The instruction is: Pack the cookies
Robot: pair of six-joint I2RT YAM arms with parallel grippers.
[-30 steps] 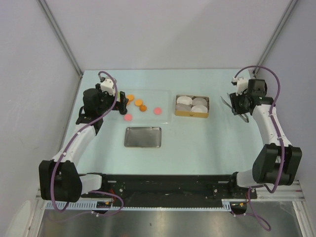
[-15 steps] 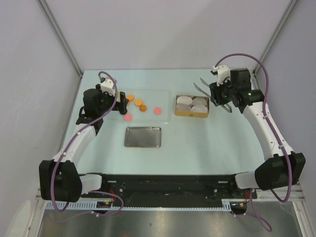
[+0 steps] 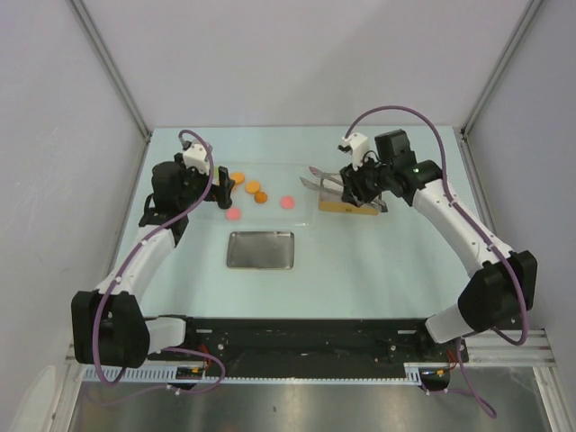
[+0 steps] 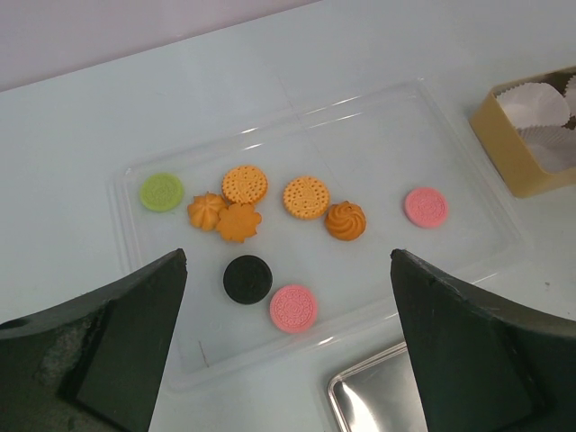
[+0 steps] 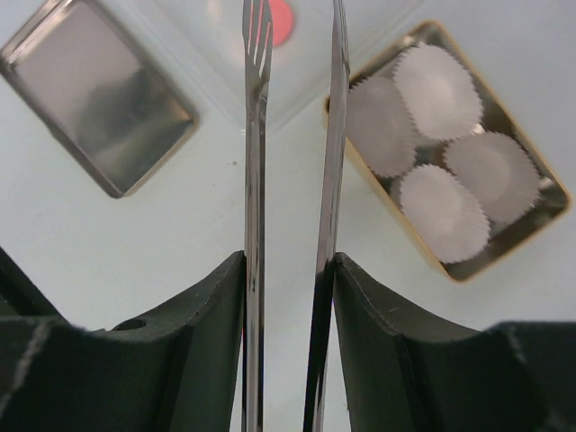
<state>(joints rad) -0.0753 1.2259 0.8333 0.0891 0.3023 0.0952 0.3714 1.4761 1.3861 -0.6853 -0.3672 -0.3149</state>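
Nine cookies (image 4: 306, 196) lie in a clear tray (image 4: 378, 148) ahead of the left gripper (image 3: 222, 187), jaws spread wide; the right gripper (image 5: 288, 263) clamps tongs (image 5: 256, 135) nearby.

1. The cookies (image 4: 306, 196) are matt, their faces embossed with dots, ridges or swirls.
2. The tray (image 4: 387, 135) under them is clear, glossy plastic that catches light along its rim.
3. The shallow tin (image 5: 99, 90) is bare metal, smooth and reflective.
4. The cups (image 5: 441, 211) are white pleated paper, matt; the box (image 4: 515, 153) around them looks tan and matt on its outer wall.
5. The tongs (image 5: 256, 180) are polished metal, clamped in the right gripper (image 5: 288, 261) between matt black plastic fingers (image 5: 180, 342).
6. The left gripper (image 4: 288, 256) has matt black fingers (image 4: 117, 351) with slightly scuffed faces.
7. The table (image 4: 108, 108) is smooth and pale, with a soft sheen.
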